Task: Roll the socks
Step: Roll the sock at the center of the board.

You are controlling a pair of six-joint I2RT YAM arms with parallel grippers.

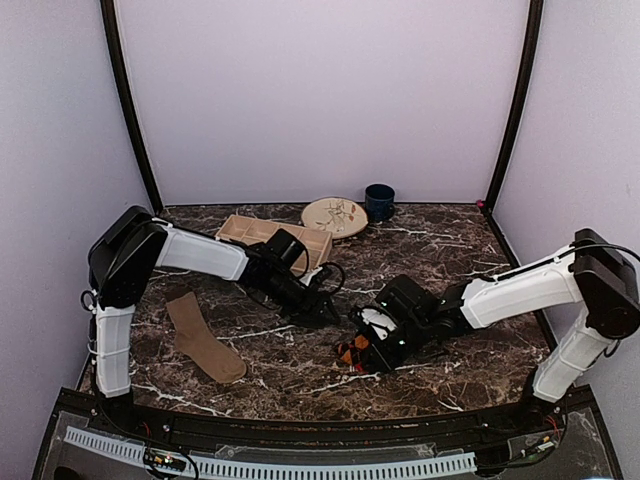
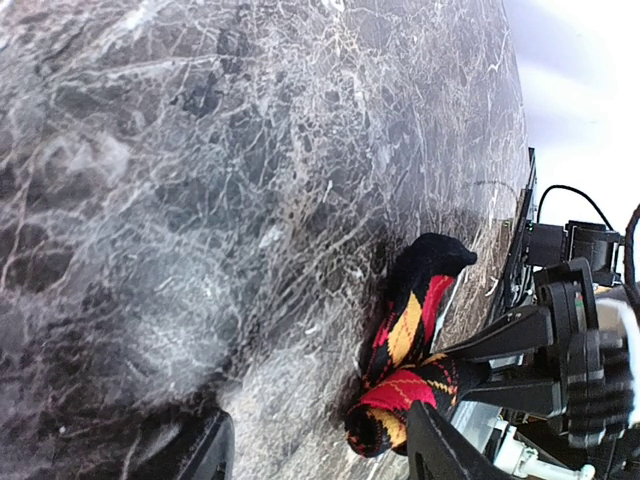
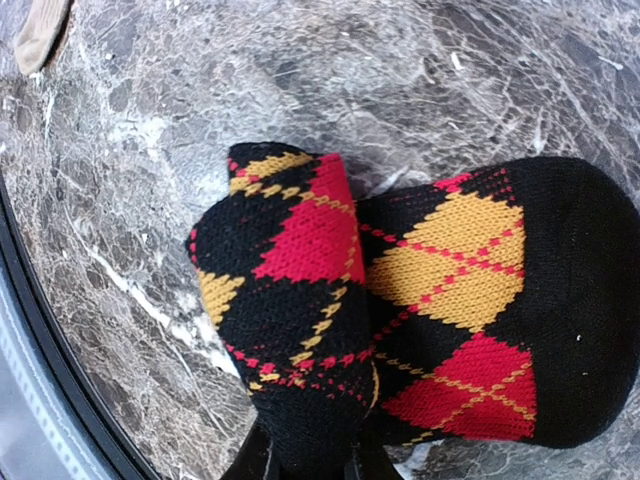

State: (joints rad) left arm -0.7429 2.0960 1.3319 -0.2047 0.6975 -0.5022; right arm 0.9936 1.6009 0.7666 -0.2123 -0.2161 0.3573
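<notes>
Your right gripper (image 3: 305, 460) has its fingers nearly closed on the argyle sock (image 3: 420, 290), pinching its folded end. This sock lies a little nearer than the middle of the tabletop (image 1: 450, 250). It is doubled over once and is not a tight roll yet. Your left gripper (image 2: 320, 445) stands just beside it, fingers wide apart, holding nothing. The tan sock (image 1: 203, 340) lies flat near the left edge. I judge the task is at an early stage: finish rolling the argyle sock, then roll the tan sock too.
</notes>
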